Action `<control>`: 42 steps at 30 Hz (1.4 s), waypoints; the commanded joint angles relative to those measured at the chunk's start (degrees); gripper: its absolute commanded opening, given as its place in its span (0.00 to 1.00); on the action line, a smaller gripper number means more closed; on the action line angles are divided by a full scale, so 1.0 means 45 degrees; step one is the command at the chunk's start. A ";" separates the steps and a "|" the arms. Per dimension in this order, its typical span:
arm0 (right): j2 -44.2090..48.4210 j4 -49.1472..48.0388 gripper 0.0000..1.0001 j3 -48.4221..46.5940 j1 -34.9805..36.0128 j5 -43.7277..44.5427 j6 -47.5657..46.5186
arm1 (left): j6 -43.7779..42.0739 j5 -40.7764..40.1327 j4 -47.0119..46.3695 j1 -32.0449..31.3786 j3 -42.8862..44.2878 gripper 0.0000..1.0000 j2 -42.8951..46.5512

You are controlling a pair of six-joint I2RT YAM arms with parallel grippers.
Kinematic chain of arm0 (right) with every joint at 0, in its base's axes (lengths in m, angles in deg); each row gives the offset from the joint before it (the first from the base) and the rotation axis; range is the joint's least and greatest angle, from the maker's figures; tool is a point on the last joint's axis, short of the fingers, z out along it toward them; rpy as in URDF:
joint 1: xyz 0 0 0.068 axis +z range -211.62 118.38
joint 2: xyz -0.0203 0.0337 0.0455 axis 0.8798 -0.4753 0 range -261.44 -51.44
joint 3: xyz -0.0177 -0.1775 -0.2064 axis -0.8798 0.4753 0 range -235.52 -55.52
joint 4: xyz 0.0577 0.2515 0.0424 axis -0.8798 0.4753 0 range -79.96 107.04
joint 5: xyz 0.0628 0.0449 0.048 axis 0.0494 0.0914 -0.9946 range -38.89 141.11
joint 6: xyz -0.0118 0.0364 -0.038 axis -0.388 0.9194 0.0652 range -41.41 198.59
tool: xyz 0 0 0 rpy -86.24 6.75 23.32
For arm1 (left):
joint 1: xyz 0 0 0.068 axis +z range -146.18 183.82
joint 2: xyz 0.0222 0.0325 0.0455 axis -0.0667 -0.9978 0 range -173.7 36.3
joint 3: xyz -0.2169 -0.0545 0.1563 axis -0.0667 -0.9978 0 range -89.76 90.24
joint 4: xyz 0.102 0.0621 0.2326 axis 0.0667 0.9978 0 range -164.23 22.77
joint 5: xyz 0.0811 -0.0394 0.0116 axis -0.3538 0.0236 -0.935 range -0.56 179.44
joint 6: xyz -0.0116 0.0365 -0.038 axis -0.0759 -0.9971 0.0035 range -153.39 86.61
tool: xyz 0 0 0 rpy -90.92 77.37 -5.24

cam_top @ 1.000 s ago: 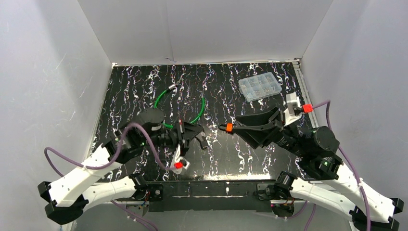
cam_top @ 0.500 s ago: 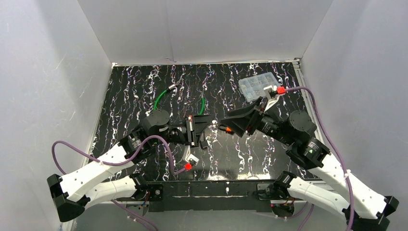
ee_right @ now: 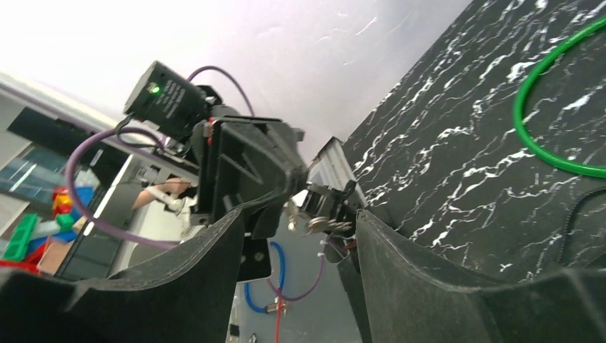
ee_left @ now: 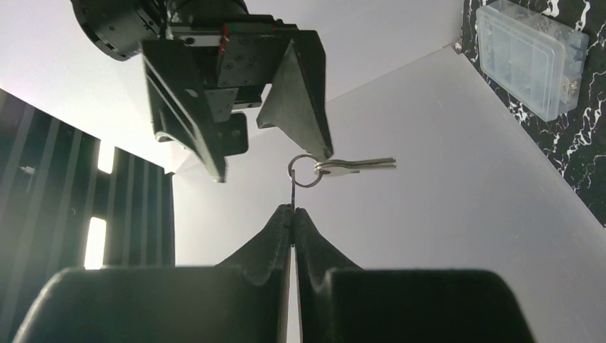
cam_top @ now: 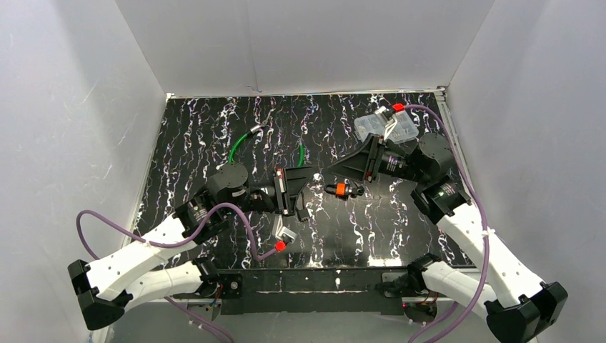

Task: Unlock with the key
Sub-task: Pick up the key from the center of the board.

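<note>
From the top view, the left gripper [cam_top: 309, 187] reached toward the middle of the black marbled table [cam_top: 200, 128], its fingers pressed together. What they pinched was too small to make out from there. Just beyond its tip, a small black-and-orange lock [cam_top: 341, 189] appeared to lie on the tabletop. The right gripper [cam_top: 334, 170] hovered just behind the lock and apart from it, fingers spread. A green cable [cam_top: 239, 146] curved across the far-left half, partly hidden by the left arm. A clear plastic box [cam_top: 371, 128] sat near the far right corner, with the right wrist overlapping its near side. White walls closed the table on the left, far and right edges. Bare surface lay along the near edge between the arm bases and in the far-left corner.

In the left wrist view, the left fingers were clamped on a key [ee_left: 293, 199]. Its ring [ee_left: 306, 172] stood just past the fingertips, and a second key [ee_left: 357, 165] stuck out sideways from it. The right gripper faced them, jaws apart, with one fingertip close to the ring.

In the right wrist view, the right fingers [ee_right: 207, 279] stood wide apart. They framed the left gripper and its keys, with hardly any room on either side. The table's edge ran close behind.
</note>
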 commanded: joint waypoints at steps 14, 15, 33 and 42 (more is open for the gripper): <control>-0.0863 -0.5787 0.49 0.0908 -0.0044 -0.1109 0.3311 | -0.2776 -0.1135 -0.1098 -0.0561 0.0466 0.00 -0.0222; -0.0959 -0.6076 0.48 0.0987 -0.0035 -0.1148 0.3538 | -0.2771 -0.1199 -0.1104 -0.0584 0.0486 0.00 -0.0245; -0.1249 -0.6696 0.28 0.1244 0.0083 -0.1468 0.4167 | -0.2770 -0.2147 -0.1888 -0.0840 0.0854 0.00 -0.0847; -0.1221 -0.6633 0.01 0.1200 0.0083 -0.1312 0.4195 | -0.2838 -0.2267 -0.1938 -0.0915 0.0704 0.00 -0.0732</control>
